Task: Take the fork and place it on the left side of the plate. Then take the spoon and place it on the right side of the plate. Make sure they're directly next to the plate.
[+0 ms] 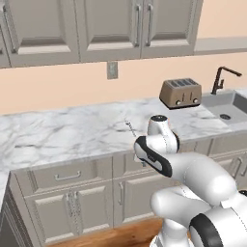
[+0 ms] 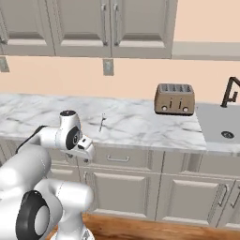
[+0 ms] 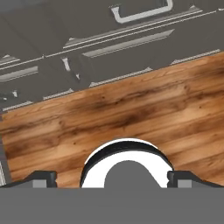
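One slim grey utensil (image 1: 130, 127) (image 2: 101, 123) lies on the marble counter (image 1: 62, 132) (image 2: 140, 124), near its front edge. It is too small to tell whether it is the fork or the spoon. The plate is out of view. My gripper (image 3: 113, 179) (image 1: 143, 163) (image 2: 88, 157) hangs folded in front of the cabinets, just below the counter's edge and nearer than the utensil. It points down at the wooden floor. Its fingertips (image 3: 43, 179) stand wide apart, open, with nothing held between them.
A brown toaster (image 1: 181, 92) (image 2: 174, 99) stands at the back of the counter, to the right. Further right are a sink (image 1: 226, 108) (image 2: 225, 129) and a dark faucet (image 1: 221, 79) (image 2: 230, 91). Grey base cabinets (image 3: 109, 48) and wall cabinets (image 1: 111, 26) line the wall.
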You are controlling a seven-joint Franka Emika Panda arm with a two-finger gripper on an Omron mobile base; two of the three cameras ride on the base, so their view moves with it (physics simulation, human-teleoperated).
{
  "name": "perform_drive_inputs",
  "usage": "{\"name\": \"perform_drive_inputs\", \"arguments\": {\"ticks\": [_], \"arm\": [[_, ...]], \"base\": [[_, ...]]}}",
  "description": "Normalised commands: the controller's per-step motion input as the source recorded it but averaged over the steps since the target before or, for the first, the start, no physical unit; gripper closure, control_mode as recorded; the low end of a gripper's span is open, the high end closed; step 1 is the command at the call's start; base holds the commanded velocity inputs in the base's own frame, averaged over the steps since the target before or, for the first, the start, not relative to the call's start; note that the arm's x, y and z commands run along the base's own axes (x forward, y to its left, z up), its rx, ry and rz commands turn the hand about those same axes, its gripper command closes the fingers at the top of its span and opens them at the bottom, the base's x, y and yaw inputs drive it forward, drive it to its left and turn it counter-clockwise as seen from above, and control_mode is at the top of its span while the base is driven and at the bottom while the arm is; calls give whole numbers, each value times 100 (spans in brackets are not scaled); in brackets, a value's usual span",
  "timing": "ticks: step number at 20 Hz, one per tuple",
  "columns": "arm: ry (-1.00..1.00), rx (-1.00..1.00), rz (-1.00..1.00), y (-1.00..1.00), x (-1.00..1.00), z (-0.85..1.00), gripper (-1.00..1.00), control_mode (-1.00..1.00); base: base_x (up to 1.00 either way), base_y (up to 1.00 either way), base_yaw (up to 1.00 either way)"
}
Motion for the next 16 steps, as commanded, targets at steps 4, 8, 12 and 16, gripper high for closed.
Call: {"name": "perform_drive_inputs", "arguments": {"ticks": [4,8,12,16], "arm": [[0,0,0,0,0,0,-100,100],[0,0,0,0,0,0,-100,100],[0,0,0,0,0,0,-100,100],[0,0,0,0,0,0,-100,100]], "base": [[82,0,0],[72,0,5],[67,0,5],[59,0,5]]}}
